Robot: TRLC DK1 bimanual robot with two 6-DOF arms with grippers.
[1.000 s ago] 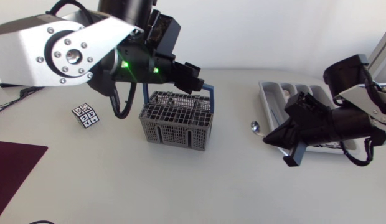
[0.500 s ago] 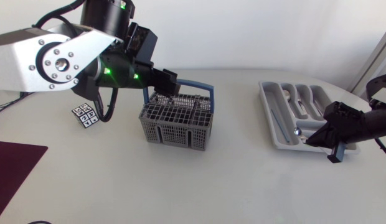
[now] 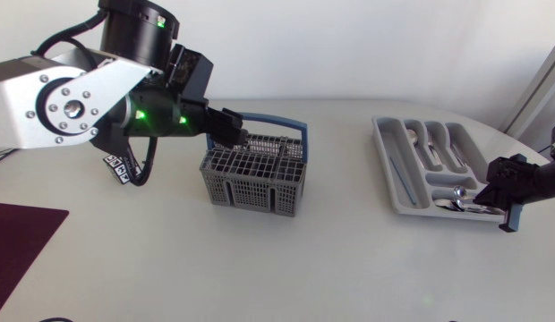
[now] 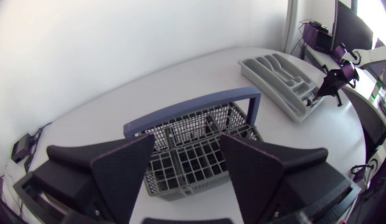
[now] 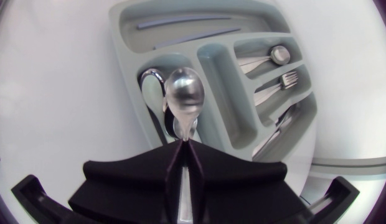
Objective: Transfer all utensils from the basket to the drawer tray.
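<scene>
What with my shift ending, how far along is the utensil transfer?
Done: several utensils lie in the drawer tray. In hand: the right gripper is shut on a spoon over it. Remaining: the open left gripper hovers at the basket, holding nothing.

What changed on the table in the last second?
The right gripper, shut on a spoon throughout, carried it rightward from beside the drawer tray to over its near compartment. The open left gripper drew back leftward above the basket. Basket and tray stayed put.
</scene>
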